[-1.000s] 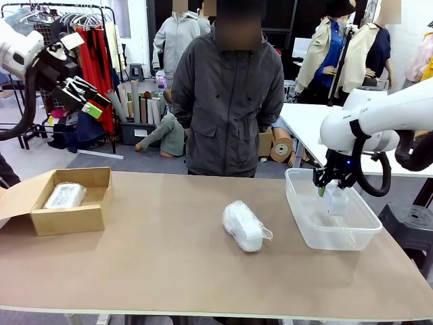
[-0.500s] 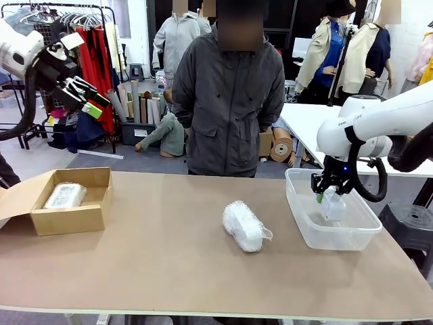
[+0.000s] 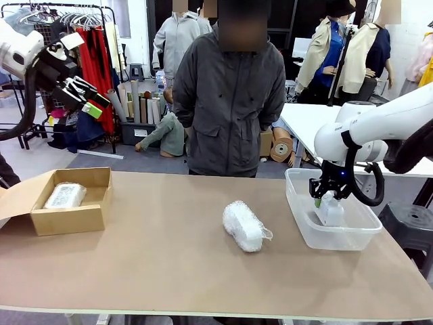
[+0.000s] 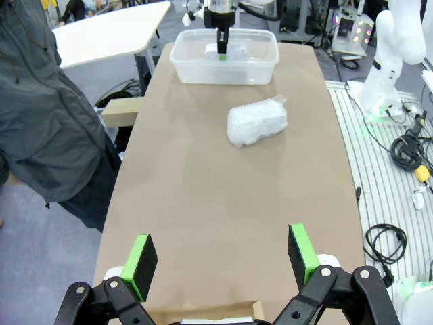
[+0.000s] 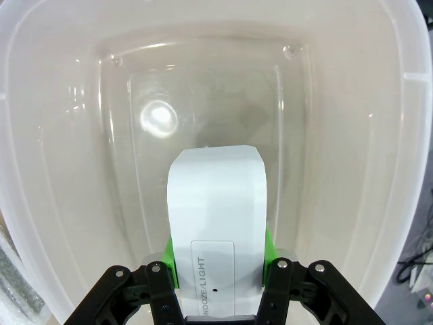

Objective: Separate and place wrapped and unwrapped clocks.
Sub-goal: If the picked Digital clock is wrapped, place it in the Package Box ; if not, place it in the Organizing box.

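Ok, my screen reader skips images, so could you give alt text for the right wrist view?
The right gripper, shut on a bare smooth white rounded-rectangular clock with "LIGHT" printed on it, holds it inside a clear plastic tub.

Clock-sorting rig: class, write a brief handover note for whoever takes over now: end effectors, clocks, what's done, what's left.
Left end effector: open, raised, near the cardboard box.
Right end effector: shut on the bare white clock, low inside the clear bin.
Done: one wrapped clock lies in the box.
Left: release the bare clock; box the second wrapped clock on the table.
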You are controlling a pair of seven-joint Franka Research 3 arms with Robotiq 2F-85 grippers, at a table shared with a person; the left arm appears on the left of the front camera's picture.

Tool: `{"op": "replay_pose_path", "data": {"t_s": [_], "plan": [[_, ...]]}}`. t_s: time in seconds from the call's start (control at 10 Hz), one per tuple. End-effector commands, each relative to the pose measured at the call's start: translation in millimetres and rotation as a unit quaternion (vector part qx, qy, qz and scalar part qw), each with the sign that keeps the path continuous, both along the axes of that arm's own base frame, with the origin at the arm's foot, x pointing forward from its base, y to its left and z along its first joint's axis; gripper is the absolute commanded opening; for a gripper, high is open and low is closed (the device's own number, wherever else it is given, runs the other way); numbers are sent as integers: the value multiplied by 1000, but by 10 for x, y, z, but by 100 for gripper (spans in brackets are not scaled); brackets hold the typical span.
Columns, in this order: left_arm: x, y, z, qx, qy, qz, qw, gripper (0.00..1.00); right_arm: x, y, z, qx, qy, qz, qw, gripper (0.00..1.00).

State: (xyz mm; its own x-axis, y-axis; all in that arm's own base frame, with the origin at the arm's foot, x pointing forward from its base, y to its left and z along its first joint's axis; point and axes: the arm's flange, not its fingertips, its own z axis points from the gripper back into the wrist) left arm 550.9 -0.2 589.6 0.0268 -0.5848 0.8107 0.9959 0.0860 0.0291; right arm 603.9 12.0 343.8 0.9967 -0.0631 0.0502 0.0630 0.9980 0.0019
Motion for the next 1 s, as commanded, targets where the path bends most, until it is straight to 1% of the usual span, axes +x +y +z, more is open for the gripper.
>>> {"op": "replay_pose_path", "data": {"t_s": [0.0,0.2,0.3,0.4,0.8,0.9], "plan": [[-15,9,-1,-1,-1,-4,1000,100,14,32,10,-7,-5,-11,1000,0],[-15,9,-1,-1,-1,-4,1000,100,6,35,-7,-7,-1,-11,1000,0],[-15,9,-1,-1,-1,-4,1000,100,3,32,-6,-7,3,-11,1000,7],[-15,9,-1,-1,-1,-4,1000,100,1,41,-16,-7,5,-11,1000,21],[-15,9,-1,-1,-1,-4,1000,100,-1,40,-10,-6,9,-10,1000,92],[-15,9,-1,-1,-1,-4,1000,100,0,43,-12,-5,9,-10,1000,100]]}}
